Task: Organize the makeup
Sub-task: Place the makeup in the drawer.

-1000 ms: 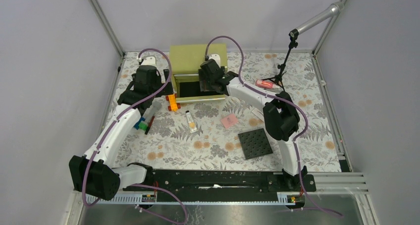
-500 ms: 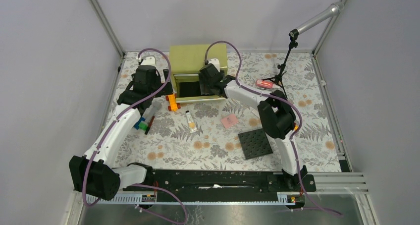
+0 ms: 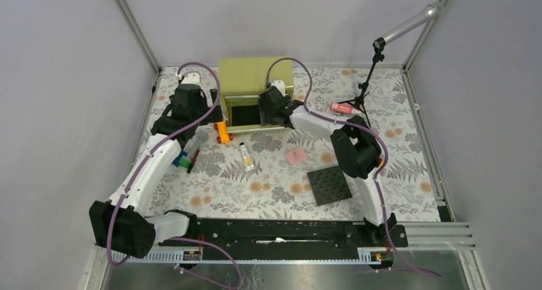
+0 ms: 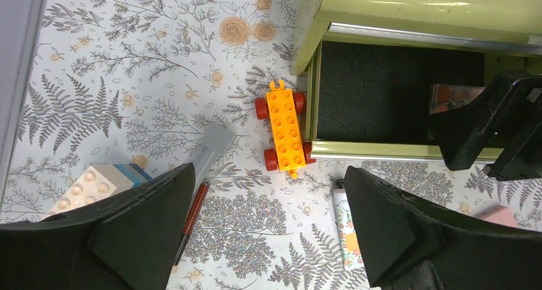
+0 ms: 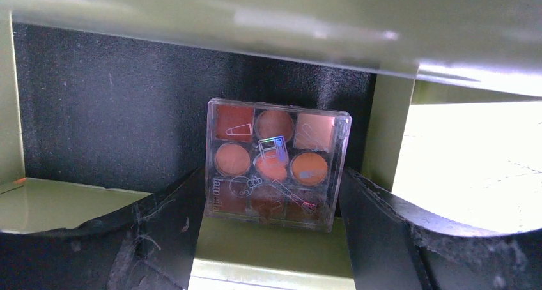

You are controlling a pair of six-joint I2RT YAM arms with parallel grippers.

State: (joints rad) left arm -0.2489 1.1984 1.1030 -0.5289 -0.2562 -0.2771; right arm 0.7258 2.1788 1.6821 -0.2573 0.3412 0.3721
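Currently held: our right gripper clamps the clear eyeshadow palette by its side edges.
Drawer: black-lined, in the green box, directly beyond the fingertips.
Release: we should ease the palette down flat onto the lining before opening.
Left gripper: spread wide, empty, orange toy car just ahead.

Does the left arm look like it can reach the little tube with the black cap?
Probably yes. The left gripper hangs open over the table, and the tube lies close by with nothing on top. The orange toy car sits apart from it.
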